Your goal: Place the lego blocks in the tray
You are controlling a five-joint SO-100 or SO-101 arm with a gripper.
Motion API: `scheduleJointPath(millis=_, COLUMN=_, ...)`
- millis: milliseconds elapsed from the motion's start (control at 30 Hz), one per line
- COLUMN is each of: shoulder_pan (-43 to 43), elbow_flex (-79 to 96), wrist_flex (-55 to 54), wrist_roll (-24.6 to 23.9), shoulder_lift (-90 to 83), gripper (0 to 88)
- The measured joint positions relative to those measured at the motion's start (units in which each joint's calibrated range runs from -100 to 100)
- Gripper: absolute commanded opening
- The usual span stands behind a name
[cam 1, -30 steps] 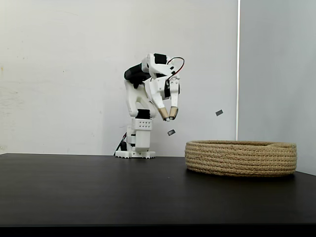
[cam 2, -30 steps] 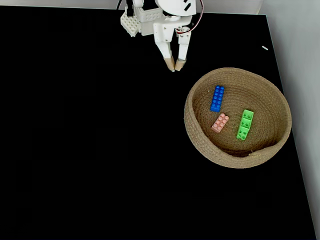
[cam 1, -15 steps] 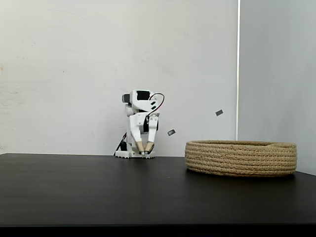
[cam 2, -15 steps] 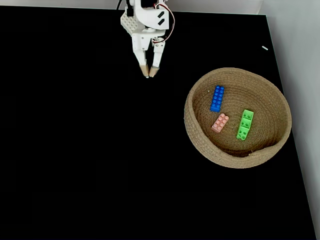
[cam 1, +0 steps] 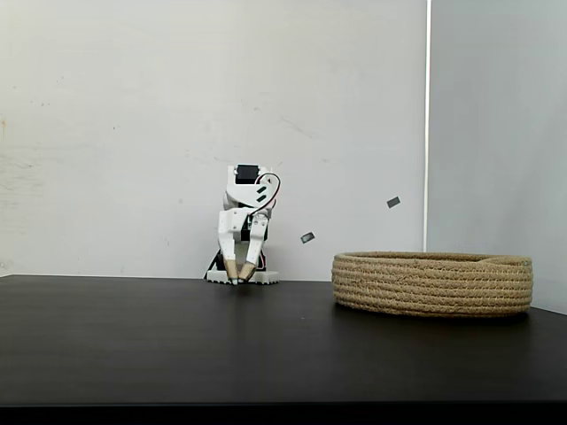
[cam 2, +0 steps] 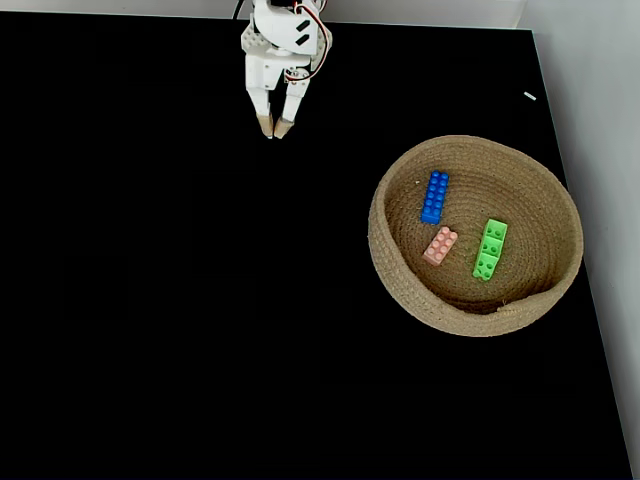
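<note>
Three lego blocks lie inside the tray (cam 2: pixel 400 275), a shallow round basket of coiled tan rope: a blue one (cam 2: pixel 434 196), a pale pink one (cam 2: pixel 440 245) and a bright green one (cam 2: pixel 490 249). In the side-on fixed view the tray (cam 1: pixel 432 283) stands at the right and its wall hides the blocks. My white gripper (cam 2: pixel 273 129) hangs folded down close to the arm's base at the top of the table, well left of the tray. Its tan-tipped fingers are closed with nothing between them, the tips (cam 1: pixel 239 276) just above the tabletop.
The black table (cam 2: pixel 180 300) stretches wide to the left and front of the tray. A pale wall rises behind the arm, with two small dark tags (cam 1: pixel 307 237) stuck on it. The table's right edge runs close past the tray.
The arm has folded down and swung left, away from the tray, bringing the gripper from high up to just above the table near its base. The blocks have not moved.
</note>
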Motion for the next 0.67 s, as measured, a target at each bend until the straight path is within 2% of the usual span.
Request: scheduleJointPath(millis=667, shoulder_pan=-1.30, elbow_flex=0.00, wrist_flex=2.19, wrist_roll=-0.24, shoulder_lift=0.00, gripper=0.5)
